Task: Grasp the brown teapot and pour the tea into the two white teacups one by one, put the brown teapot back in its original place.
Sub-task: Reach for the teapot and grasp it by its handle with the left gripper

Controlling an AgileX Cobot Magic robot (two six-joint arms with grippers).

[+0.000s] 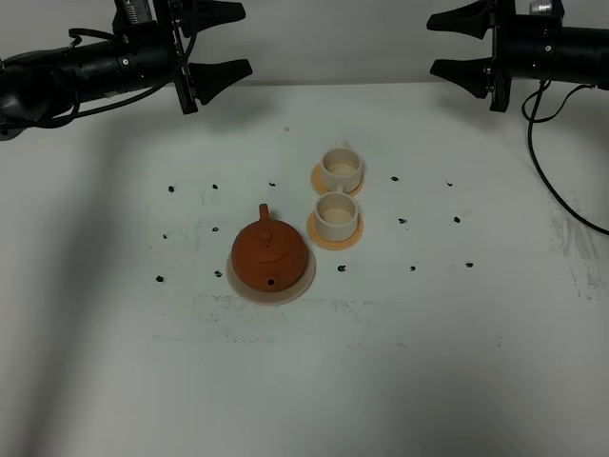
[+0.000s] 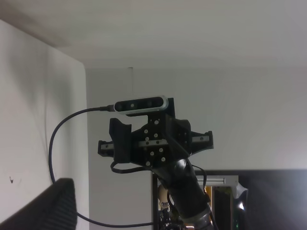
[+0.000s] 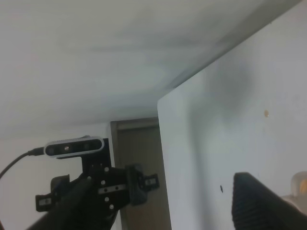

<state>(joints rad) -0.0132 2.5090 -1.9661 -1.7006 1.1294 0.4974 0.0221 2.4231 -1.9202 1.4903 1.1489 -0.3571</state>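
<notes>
The brown teapot sits on its pale beige disc, the original place, left of the table's middle, with its handle pointing away from me. The two white teacups stand just right of it, each on an orange coaster: the far cup and the near cup. My left gripper hangs open at the far left, well above and behind the teapot. My right gripper hangs open at the far right. Both hold nothing. Each wrist view looks across at the other arm, with one dark finger showing in the left view and two in the right.
Small black marks dot the white table around the tea set. A black cable trails down from the right arm along the table's right side.
</notes>
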